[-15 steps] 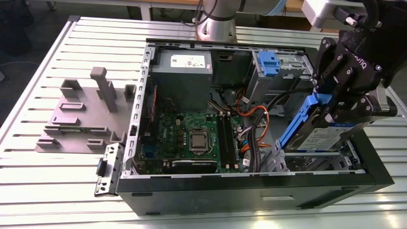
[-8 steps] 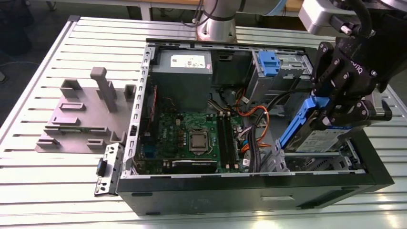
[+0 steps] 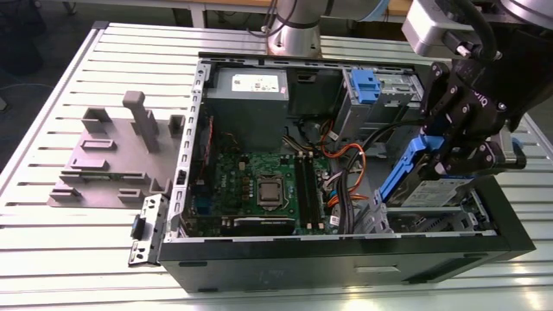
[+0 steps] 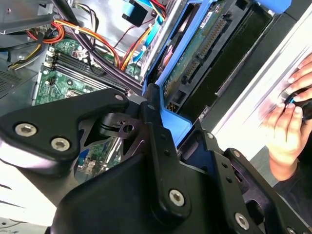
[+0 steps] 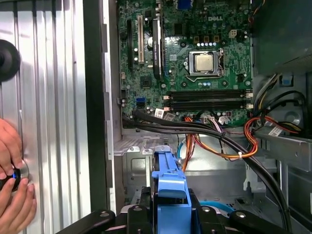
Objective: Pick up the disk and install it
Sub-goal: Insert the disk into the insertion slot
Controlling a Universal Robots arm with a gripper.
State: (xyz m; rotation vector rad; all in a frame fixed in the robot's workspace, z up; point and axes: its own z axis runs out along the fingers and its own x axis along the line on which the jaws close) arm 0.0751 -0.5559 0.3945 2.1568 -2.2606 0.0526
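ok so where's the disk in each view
Exterior view: the disk hangs tilted in the gripper, over a drive bay of the computer case, at the exterior view's right.
Second wrist view: its circuit-board side and blue carrier run just beyond the gripper.
First wrist view: its blue carrier edge sits clamped in the gripper, nearest the camera.
Shared landmark: the green motherboard.

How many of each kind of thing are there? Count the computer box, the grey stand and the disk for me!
open computer case: 1
grey plastic holder: 1
disk in its blue carrier, gripped by the tool over the case: 1
Total: 3
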